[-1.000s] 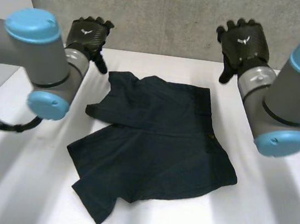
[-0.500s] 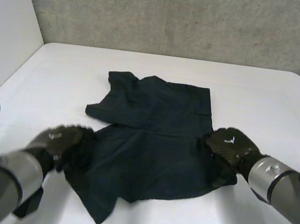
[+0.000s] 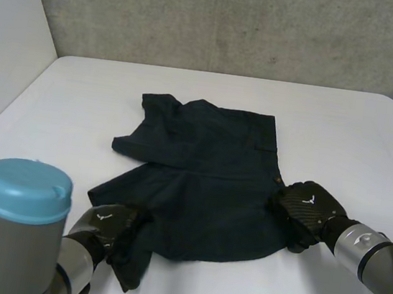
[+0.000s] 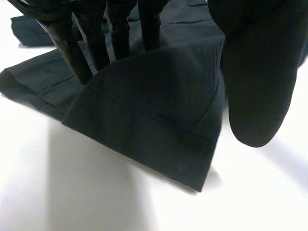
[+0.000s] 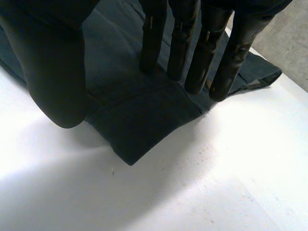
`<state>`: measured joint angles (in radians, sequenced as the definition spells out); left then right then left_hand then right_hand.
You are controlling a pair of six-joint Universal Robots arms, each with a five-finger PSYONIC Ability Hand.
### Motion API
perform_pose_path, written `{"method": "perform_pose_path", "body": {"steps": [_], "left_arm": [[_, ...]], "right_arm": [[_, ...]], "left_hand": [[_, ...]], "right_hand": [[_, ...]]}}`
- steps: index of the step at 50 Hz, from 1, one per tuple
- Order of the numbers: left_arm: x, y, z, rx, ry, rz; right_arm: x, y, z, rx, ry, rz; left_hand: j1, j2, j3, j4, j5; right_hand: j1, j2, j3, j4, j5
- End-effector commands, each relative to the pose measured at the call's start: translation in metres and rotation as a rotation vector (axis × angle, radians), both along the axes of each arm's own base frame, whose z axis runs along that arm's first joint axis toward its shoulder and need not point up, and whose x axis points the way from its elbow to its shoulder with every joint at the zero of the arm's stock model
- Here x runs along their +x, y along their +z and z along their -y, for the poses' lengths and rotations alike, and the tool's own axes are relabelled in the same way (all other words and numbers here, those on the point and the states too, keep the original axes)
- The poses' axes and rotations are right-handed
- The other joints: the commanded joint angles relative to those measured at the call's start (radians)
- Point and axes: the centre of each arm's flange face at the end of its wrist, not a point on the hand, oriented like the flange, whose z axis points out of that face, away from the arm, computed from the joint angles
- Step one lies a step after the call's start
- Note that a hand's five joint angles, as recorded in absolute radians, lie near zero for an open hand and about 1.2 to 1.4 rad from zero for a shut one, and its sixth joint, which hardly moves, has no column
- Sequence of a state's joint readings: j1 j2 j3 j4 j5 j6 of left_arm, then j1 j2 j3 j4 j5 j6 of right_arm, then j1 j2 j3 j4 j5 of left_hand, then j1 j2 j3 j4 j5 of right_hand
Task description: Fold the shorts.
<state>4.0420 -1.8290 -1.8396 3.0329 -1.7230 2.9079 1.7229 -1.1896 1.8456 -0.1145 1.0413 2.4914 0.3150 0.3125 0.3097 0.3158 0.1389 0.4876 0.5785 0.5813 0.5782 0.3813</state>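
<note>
Shorts [image 3: 208, 170] of dark cloth lay flat in the middle of the white desk [image 3: 343, 137], spread crosswise before the robot, with both hands at the edge nearest it. The left hand [image 3: 106, 226] sat on the near left hem corner [image 4: 192, 163]. In its wrist view the fingers [image 4: 118, 29] were straight, their tips pressed on the cloth just in from the hem. The thumb [image 4: 255, 82] hung apart beside the corner, so the hand was wide and gripped nothing. The right hand [image 3: 308, 209] was at the near right corner [image 5: 130, 144] in the same way: straight fingers planted on top of the cloth, thumb standing off over the desk edge of the fabric, nothing pinched. What the coming move seemed to turn on was that the whole garment lay ahead of both hands, away from the robot, with the far edge straight beyond them. The near edge ran left to right between the two hands, each about as close to its own corner as the other. A fold would probably call for each thumb to slip under its corner and close against the fingers, then for both corners to be carried forward together over the far part. Uneven travel looked likely to skew the crease.
</note>
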Motion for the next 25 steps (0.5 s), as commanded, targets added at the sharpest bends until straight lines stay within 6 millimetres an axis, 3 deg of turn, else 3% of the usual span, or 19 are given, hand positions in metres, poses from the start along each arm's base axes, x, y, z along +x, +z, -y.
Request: {"method": "perform_pose_path", "body": {"steps": [1, 4, 7, 18, 25], "left_arm": [[-0.005, -0.011, 0.007, -0.020, 0.045, 0.057], [-0.007, -0.011, 0.008, -0.025, 0.044, 0.055], [-0.007, -0.010, 0.009, -0.030, 0.046, 0.050], [-0.015, -0.014, 0.020, -0.061, 0.052, 0.028], [-0.012, -0.013, 0.025, -0.100, 0.092, 0.049]], "right_arm": [[0.002, -0.007, 0.002, -0.005, 0.004, 0.001], [0.002, -0.009, 0.003, -0.005, 0.005, 0.002], [0.003, -0.008, 0.005, -0.020, 0.007, 0.004], [0.001, -0.008, 0.004, -0.019, -0.011, -0.001], [-0.001, -0.010, 0.000, 0.004, -0.026, -0.005]], "left_hand": [[0.045, 0.048, 0.051, 0.045, 0.047], [0.048, 0.051, 0.054, 0.047, 0.050], [0.057, 0.060, 0.062, 0.056, 0.059], [0.257, 0.259, 0.262, 0.256, 0.258], [0.638, 0.641, 0.643, 0.637, 0.640]], "right_hand": [[0.290, 0.199, 0.196, 0.199, 0.222], [0.469, 0.378, 0.375, 0.378, 0.400], [0.906, 0.816, 0.813, 0.816, 0.838], [0.909, 0.818, 0.815, 0.818, 0.840], [0.909, 0.818, 0.815, 0.818, 0.840]]}}
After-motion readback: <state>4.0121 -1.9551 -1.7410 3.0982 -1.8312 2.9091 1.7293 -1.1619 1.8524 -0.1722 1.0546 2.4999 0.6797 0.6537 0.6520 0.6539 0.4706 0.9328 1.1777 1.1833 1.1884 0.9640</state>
